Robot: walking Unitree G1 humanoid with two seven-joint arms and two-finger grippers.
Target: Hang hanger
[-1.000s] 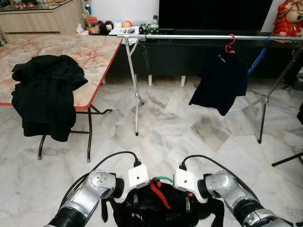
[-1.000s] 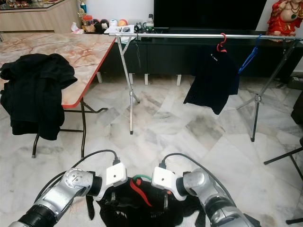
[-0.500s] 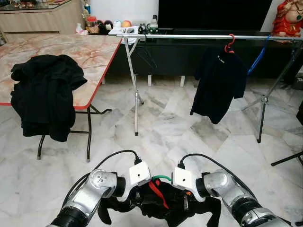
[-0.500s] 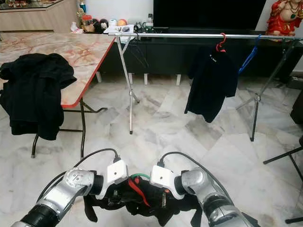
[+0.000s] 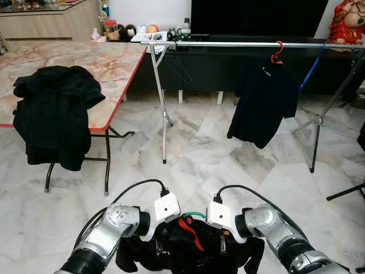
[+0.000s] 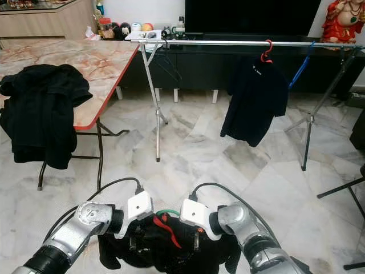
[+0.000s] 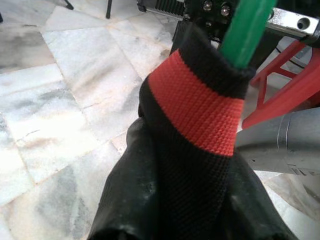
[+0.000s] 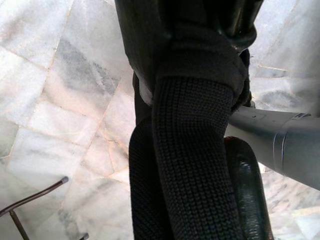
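Gripping the black garment [image 5: 188, 251] on its green hanger [image 5: 195, 216], left gripper [image 5: 157, 246] and right gripper [image 5: 223, 244] are clenched; the rail [image 5: 239, 44] lies well apart at twelve o'clock.

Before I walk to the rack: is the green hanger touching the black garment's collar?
Touching. In the left wrist view the green hanger emerges straight out of the red-striped collar with no gap.

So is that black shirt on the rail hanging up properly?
Yes: the black shirt hangs from a red hanger hooked over the rail.
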